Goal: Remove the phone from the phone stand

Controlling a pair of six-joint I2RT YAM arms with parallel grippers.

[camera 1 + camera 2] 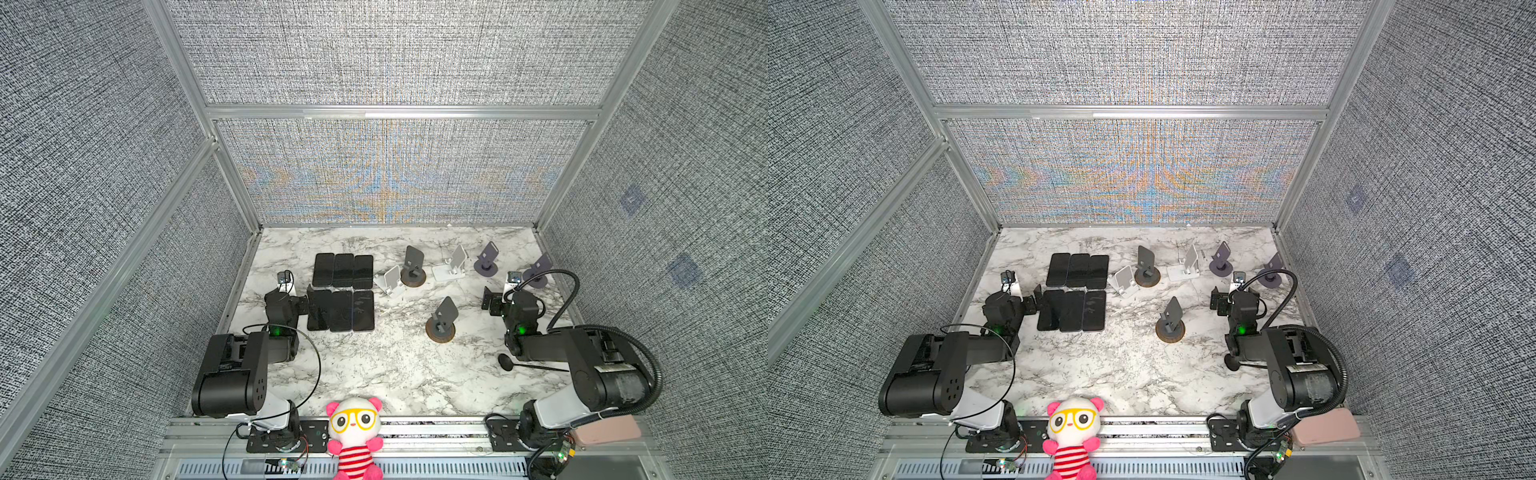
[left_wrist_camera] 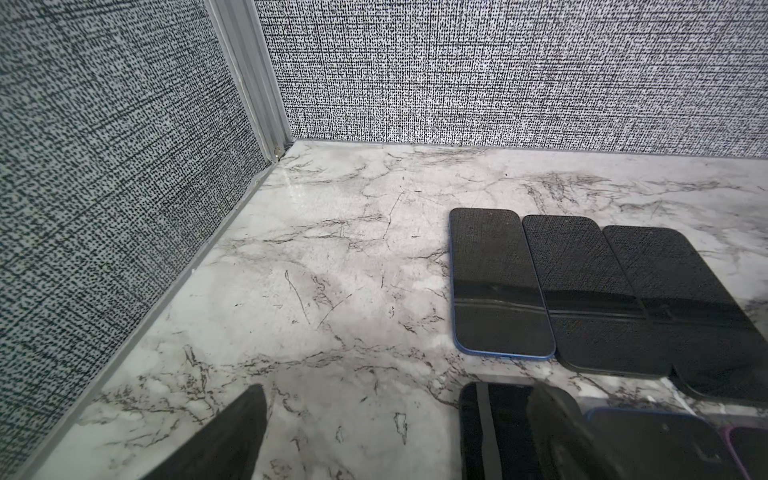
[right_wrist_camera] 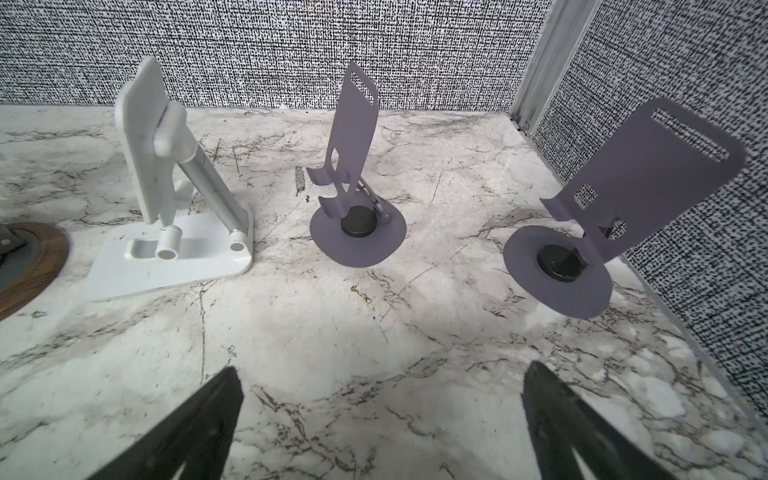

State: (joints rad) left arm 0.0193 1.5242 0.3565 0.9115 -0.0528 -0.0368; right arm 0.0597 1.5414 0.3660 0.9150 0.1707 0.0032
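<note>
Marble-patterned table (image 1: 374, 374) carrying six phones and six phone stands. The phones lie flat, screens up, on the left half of the table: a back row of three (image 1: 343, 270) and a front row of three (image 1: 341, 311), packed edge to edge. No stand holds a phone. This goes for the near wood-based stand (image 1: 441, 320), the far wood-based stand (image 1: 413, 268), the low white stand (image 1: 392, 282), the tall white stand (image 3: 166, 187), the middle purple stand (image 3: 353, 166) and the corner purple stand (image 3: 648, 174). The task therefore appears complete.

The left gripper (image 2: 399, 390) is spread wide and empty. One finger (image 2: 557, 428) overlaps the end phone of the front row (image 2: 494, 428); it hovers above without touching. The right gripper (image 3: 382, 370) is likewise spread and empty, and faces the purple stands with bare table between.

Hazards, as judged:
- **Left arm, sideways swing at phone height:** it would shove the end phone, and the tight packing would pass the push along the row.
- **Left arm, low withdrawal:** it could drag the finger across glass.
- **Right gripper, advancing:** it could topple a purple stand, whose tall plate rides on a small round foot.
- **Right arm's cable (image 1: 575, 291):** it loops close to the corner purple stand and may snag it as the arm moves.
</note>
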